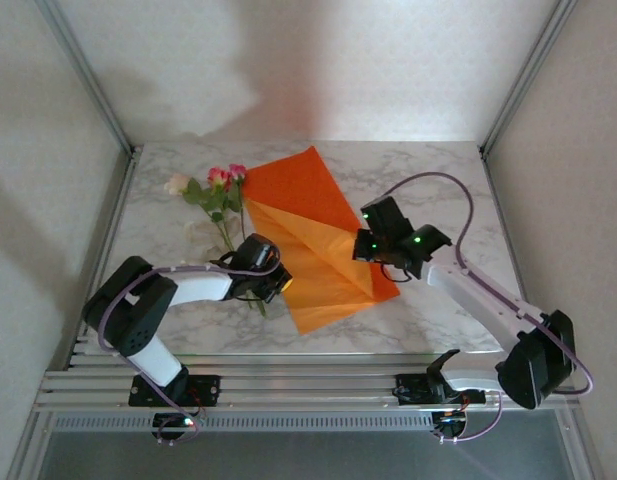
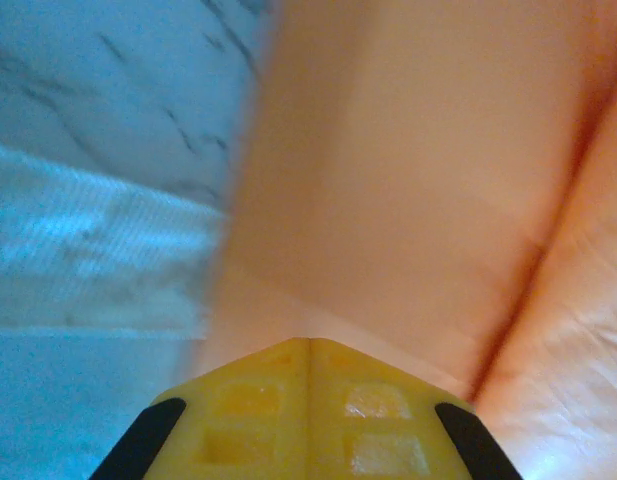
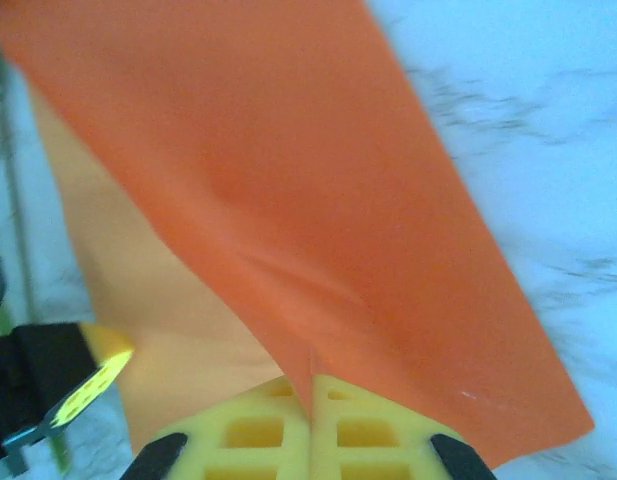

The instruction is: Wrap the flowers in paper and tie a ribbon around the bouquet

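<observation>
The right hand (image 3: 313, 383) pinches a fold of the thin bright orange paper sheet (image 1: 308, 215), the left hand (image 2: 308, 348) its opposite edge; small pink and cream artificial roses (image 1: 220, 185) lie beside it on the marble table (image 1: 438, 190), unwrapped, untied

Top: we look down on the paper (image 1: 313, 215) from far above-behind | left wrist: very near paper's left edge | right wrist: very near its right edge | shared: paper.
</observation>
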Available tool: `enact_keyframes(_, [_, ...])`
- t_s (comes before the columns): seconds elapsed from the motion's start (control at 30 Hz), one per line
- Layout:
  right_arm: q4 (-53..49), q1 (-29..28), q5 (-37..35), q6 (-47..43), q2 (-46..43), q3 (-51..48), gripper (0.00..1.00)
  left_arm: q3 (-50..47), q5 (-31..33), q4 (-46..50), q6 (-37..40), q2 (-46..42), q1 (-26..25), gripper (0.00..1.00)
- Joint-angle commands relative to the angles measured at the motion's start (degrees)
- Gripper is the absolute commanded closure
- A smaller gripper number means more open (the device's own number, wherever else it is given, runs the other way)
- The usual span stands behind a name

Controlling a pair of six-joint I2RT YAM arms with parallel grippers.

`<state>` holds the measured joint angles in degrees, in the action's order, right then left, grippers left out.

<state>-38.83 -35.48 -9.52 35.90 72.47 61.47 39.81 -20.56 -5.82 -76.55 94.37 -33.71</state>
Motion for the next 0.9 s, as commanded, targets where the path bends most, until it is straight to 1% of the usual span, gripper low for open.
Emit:
enact_keyframes(0.0, [-6.66,4.56,-6.3,2.76,-3.65,-2.44,1.0,2.15,4.33,5.11,0.7,1.16,-0.4,1.0])
enact_keyframes(0.17, [-6.9,14.83,-4.07,1.64,-7.27,-5.72,1.0,3.03,3.71,5.34,1.19,4.03,-0.3,1.0])
enact_keyframes(0.3, [-7.0,18.8,-3.08,0.82,-7.0,-5.08,1.0,4.6,3.67,5.35,0.12,5.11,-0.3,1.0])
enact_keyframes(0.37, [-5.81,19.95,-1.37,0.51,-7.08,-4.75,1.0,7.47,4.47,6.71,0.16,3.97,-0.68,1.0])
enact_keyframes(0.43, [-4.93,19.92,0.75,-0.29,-6.46,-3.57,1.0,11.24,5.26,7.64,-0.47,2.32,-1.78,1.0])
enact_keyframes(0.5, [-4.94,19.88,2.57,0.02,-5.31,-2.64,1.0,14.35,2.6,5.28,-3.6,2.79,-3.11,1.0])
enact_keyframes(0.6, [-4.33,19.84,4.43,0.56,-4.74,-2.59,1.0,16.35,-3.53,-3.38,-10.01,7.41,-4.96,1.0])
enact_keyframes(0.73, [-4.33,19.69,5.12,0.76,-4.54,-2.28,1.0,19.31,-5.9,-13.08,-16.6,15.54,-6.19,1.0])
enact_keyframes(0.8, [-4.54,19.72,4.79,0.5,-4.36,-1.98,1.0,21.4,-6.33,-13.5,-18.04,19.17,-6.1,1.0])
enact_keyframes(0.87, [-5.02,19.79,3.87,0.11,-4.22,-1.38,1.0,22.04,-4.74,-12.52,-18.71,20.48,-6.09,1.0])
